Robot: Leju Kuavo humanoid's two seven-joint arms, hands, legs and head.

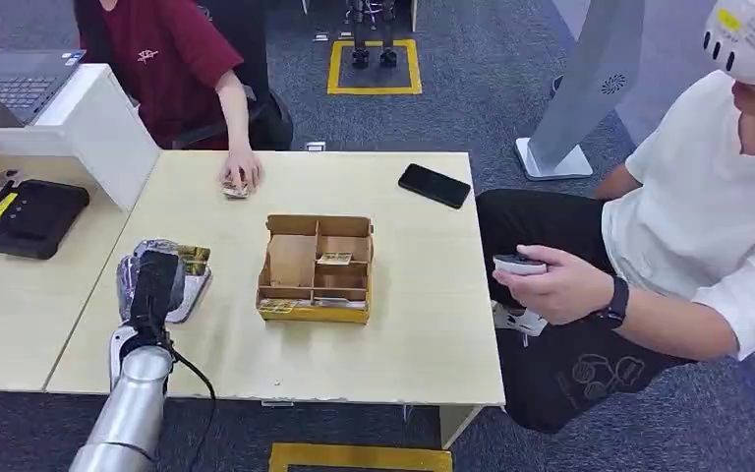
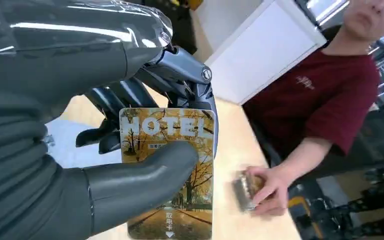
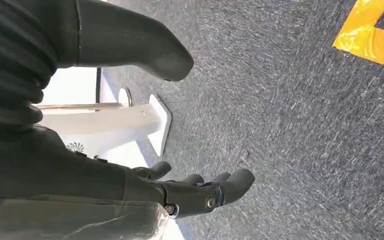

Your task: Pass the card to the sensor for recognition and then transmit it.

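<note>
My left hand point(image 1: 157, 280) hovers over the left part of the table and pinches a hotel card point(image 2: 172, 170) with an autumn tree picture between thumb and fingers. From the head camera the card point(image 1: 195, 260) pokes out to the right of the hand, above a grey sensor pad point(image 1: 189, 295) lying on the table. My right hand point(image 3: 180, 192) hangs by my side over the carpet, its fingers apart and holding nothing.
A cardboard organiser box point(image 1: 316, 267) with cards in its slots stands mid-table. A black phone point(image 1: 435, 185) lies far right. A person in red rests a hand on cards point(image 1: 236, 187) at the far edge. Another person sits right, holding a controller point(image 1: 519, 264). A black device point(image 1: 32, 218) lies left.
</note>
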